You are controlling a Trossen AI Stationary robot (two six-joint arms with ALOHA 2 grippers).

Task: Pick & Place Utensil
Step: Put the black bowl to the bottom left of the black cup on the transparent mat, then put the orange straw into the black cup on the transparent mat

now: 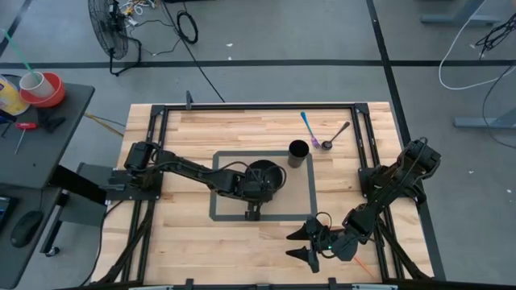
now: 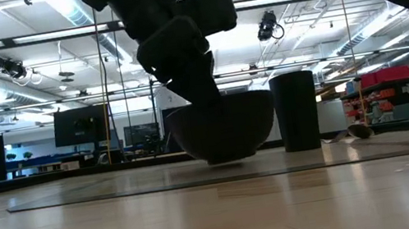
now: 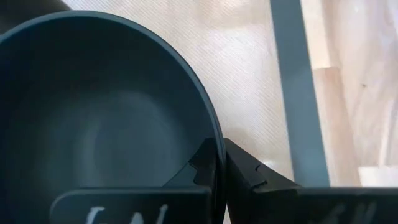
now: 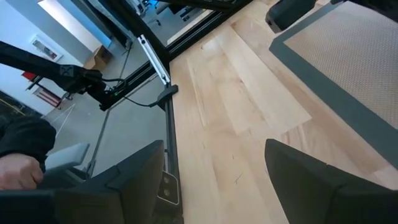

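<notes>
A black bowl (image 1: pixel 266 174) sits on the grey-bordered mat (image 1: pixel 303 201), with my left gripper (image 1: pixel 253 187) shut on its rim. In the low view I cannot tell whether the bowl (image 2: pixel 228 131) touches the mat. A black cup (image 1: pixel 298 153) stands upright at the mat's far right corner. Beyond the cup, a blue and purple spoon (image 1: pixel 309 129) and a dark metal spoon (image 1: pixel 336 135) lie flat on the wood. My right gripper (image 1: pixel 310 242) hovers open near the table's near edge, well away from the spoons, holding nothing. My left gripper pinches the bowl's rim (image 3: pixel 216 144), one finger (image 3: pixel 196 168) inside the bowl and the other (image 3: pixel 252 174) outside its wall. The fingers come from above, pointing down. The bowl stays upright.
The mat's grey border (image 3: pixel 292 93) runs close beside the bowl. A thin orange item (image 1: pixel 364 263) lies near the table's near right corner, beside my right arm. Black frame rails (image 4: pixel 163 74) edge the table. Bare wood (image 4: pixel 249 112) lies ahead of my right gripper (image 4: pixel 214 180).
</notes>
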